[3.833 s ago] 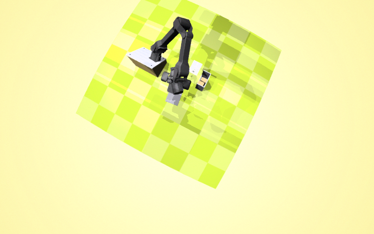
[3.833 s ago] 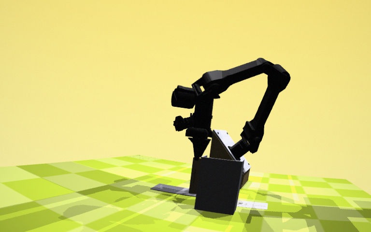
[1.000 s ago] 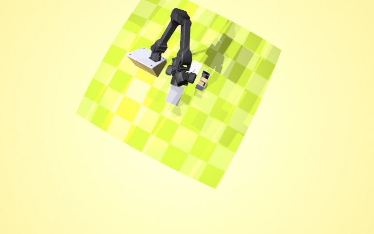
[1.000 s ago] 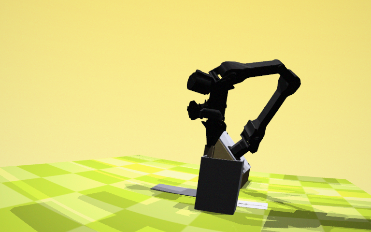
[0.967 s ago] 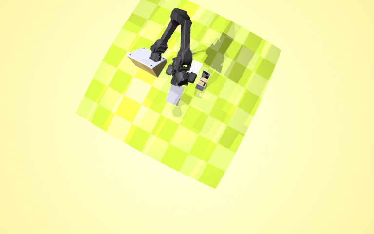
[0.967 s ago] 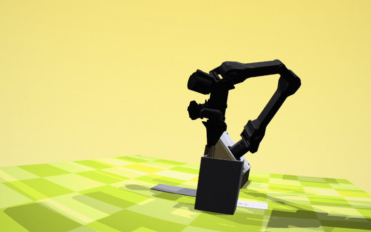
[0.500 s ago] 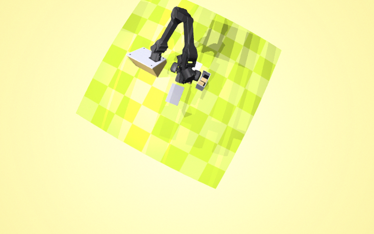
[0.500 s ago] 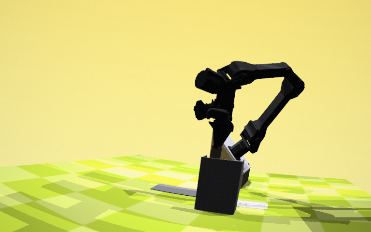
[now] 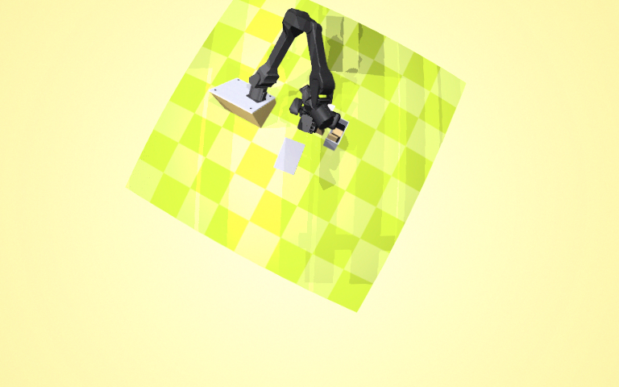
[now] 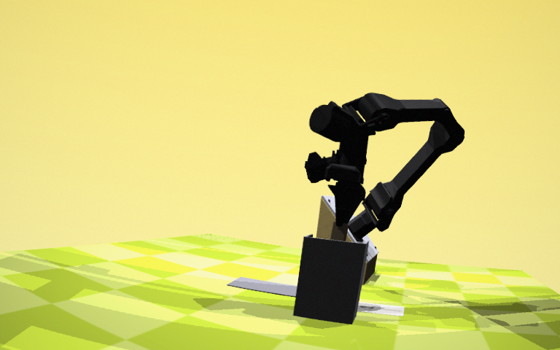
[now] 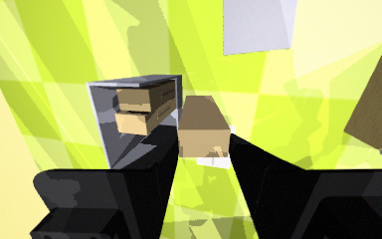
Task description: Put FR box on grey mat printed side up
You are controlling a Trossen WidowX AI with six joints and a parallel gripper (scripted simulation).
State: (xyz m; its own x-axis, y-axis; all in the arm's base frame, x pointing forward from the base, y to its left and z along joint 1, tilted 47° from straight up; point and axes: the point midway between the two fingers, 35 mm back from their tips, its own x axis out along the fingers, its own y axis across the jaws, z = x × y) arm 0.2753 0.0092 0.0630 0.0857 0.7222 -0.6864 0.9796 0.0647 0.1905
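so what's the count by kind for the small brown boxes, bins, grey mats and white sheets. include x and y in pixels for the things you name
small brown boxes (image 9: 320,131) (image 10: 338,233) (image 11: 204,115): 3
bin (image 9: 330,146) (image 10: 330,280) (image 11: 101,110): 1
grey mat (image 9: 289,156) (image 10: 264,286) (image 11: 256,25): 1
white sheet (image 9: 331,107) (image 10: 386,310) (image 11: 215,162): 1
total: 6

In the wrist view, the grey mat (image 11: 259,25) is cut off by the top edge; the held box (image 11: 204,143) partly hides the white sheet (image 11: 216,162), and any code on that box cannot be read. The exterior view's bin (image 10: 330,280) hides its contents; the marks on the two boxes inside, seen from the wrist, are too small to read.
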